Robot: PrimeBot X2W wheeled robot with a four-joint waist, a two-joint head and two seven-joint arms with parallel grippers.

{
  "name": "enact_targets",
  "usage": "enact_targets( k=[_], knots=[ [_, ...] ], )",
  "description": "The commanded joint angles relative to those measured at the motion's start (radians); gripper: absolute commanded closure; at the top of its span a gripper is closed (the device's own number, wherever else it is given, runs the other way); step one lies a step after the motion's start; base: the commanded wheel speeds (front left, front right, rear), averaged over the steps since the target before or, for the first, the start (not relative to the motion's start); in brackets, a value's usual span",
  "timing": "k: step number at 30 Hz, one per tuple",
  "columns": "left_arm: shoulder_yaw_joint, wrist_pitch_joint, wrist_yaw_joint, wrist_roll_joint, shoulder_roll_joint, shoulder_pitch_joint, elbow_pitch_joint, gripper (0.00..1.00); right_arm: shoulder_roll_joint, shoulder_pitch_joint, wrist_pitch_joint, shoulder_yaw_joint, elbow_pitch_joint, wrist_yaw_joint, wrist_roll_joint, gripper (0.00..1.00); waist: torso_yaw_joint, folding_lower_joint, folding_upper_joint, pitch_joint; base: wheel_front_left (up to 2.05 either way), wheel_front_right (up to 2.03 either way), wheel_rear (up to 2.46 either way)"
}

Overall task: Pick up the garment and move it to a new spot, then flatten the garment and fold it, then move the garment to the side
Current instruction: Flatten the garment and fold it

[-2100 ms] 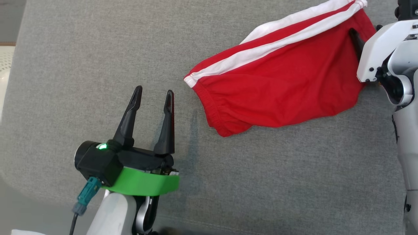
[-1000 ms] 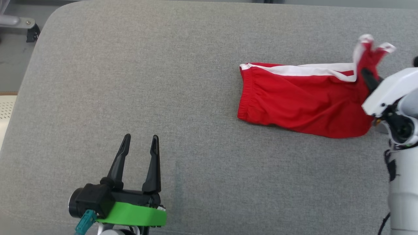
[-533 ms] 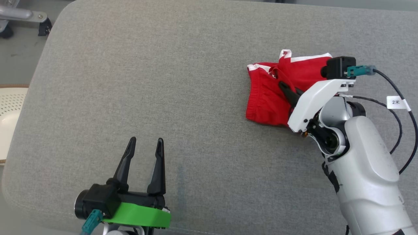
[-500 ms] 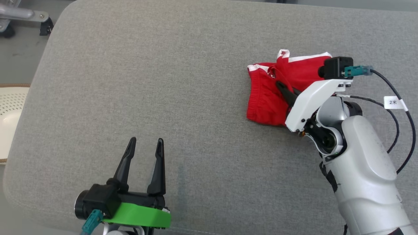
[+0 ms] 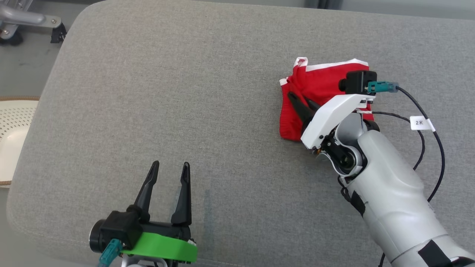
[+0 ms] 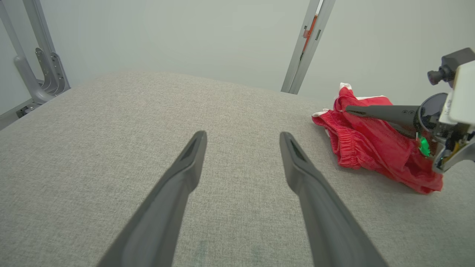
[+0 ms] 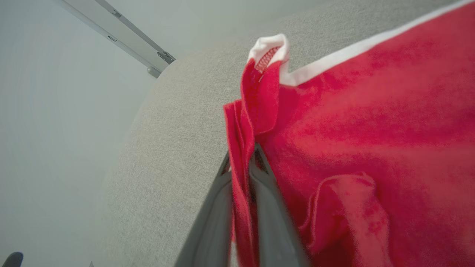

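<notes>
Head view: a red garment (image 5: 323,79) with white trim is being shown bunched right of centre on a grey upholstered surface (image 5: 167,92), partly covered by the right arm's wrist. The right gripper (image 5: 299,98) is being held low over the garment's left edge, with its fingers pointing up and to the left. In the right wrist view a fold of the red cloth is being pinched between the two dark fingers (image 7: 269,211), which are being pressed almost together with only the fabric between them. A white-edged corner is being shown standing up beyond the tips. The left gripper (image 5: 170,167) is being held wide open at the lower left, with nothing between its fingers, well apart from the garment. In the left wrist view it is being shown poised over bare grey fabric, with the garment lying off to the right.
</notes>
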Motion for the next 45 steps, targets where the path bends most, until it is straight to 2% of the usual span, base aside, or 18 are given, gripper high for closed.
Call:
enact_targets(
  k=[1,4,7,10,13,17,21,23,27,31,38,45],
  knots=[
    [0.003,0.0,0.002,-0.001,0.002,0.005,0.002,0.0,-0.001,-0.011,-0.034,0.022,0.007,0.0,0.045,0.0,-0.004,0.0,0.0,-0.005,0.0,0.0,0.0],
    [0.008,0.0,0.0,0.005,0.002,0.013,0.007,0.0,-0.001,-0.005,-0.111,0.082,0.003,0.0,0.137,0.0,-0.012,0.0,0.0,-0.015,0.0,0.0,0.0],
    [0.016,0.0,0.0,0.01,0.002,0.026,0.009,0.0,-0.002,0.025,-0.189,0.13,-0.025,0.0,0.171,0.0,-0.022,0.0,0.0,-0.032,0.0,0.0,0.0],
    [0.031,0.0,0.005,0.018,0.002,0.043,0.008,0.0,-0.004,0.068,-0.288,0.154,-0.067,0.0,0.076,0.0,-0.037,0.0,0.0,-0.06,0.0,0.0,0.0],
    [0.047,0.0,0.008,0.028,0.002,0.063,0.001,0.0,-0.042,0.152,-0.38,0.138,-0.121,0.0,-0.045,0.0,-0.053,0.0,0.0,-0.089,0.0,0.0,0.0],
    [0.073,0.0,0.012,0.04,0.002,0.096,-0.01,0.0,-0.093,0.279,-0.439,0.097,-0.224,0.0,-0.152,0.0,-0.078,0.0,0.0,-0.124,0.0,0.0,0.0],
    [0.098,0.0,0.014,0.048,0.002,0.126,-0.016,0.0,-0.147,0.412,-0.468,-0.015,-0.303,0.0,-0.248,0.0,-0.097,0.0,0.0,-0.159,0.0,0.0,0.0],
    [0.11,0.0,0.016,0.048,0.002,0.144,-0.013,0.0,-0.154,0.475,-0.473,-0.073,-0.336,0.0,-0.302,0.0,-0.104,0.0,0.0,-0.178,0.0,0.0,0.0],
    [0.132,0.0,0.011,0.056,0.002,0.176,-0.005,0.0,-0.15,0.601,-0.473,-0.196,-0.427,0.0,-0.408,0.0,-0.109,0.0,0.0,-0.212,0.0,0.0,0.0],
    [0.146,0.0,0.001,0.073,0.002,0.204,0.005,0.0,-0.116,0.711,-0.474,-0.275,-0.481,0.0,-0.454,0.0,-0.103,0.0,0.0,-0.248,0.0,0.0,0.0],
    [0.176,0.0,-0.013,0.108,0.002,0.23,0.016,0.0,-0.079,0.809,-0.474,-0.317,-0.485,0.0,-0.476,0.0,-0.099,0.0,0.0,-0.272,0.0,0.0,0.0],
    [0.187,0.0,-0.042,0.119,0.002,0.232,0.027,0.0,-0.069,0.795,-0.474,-0.327,-0.485,0.0,-0.476,0.0,-0.101,0.0,0.0,-0.267,0.0,0.0,0.0]
  ],
)
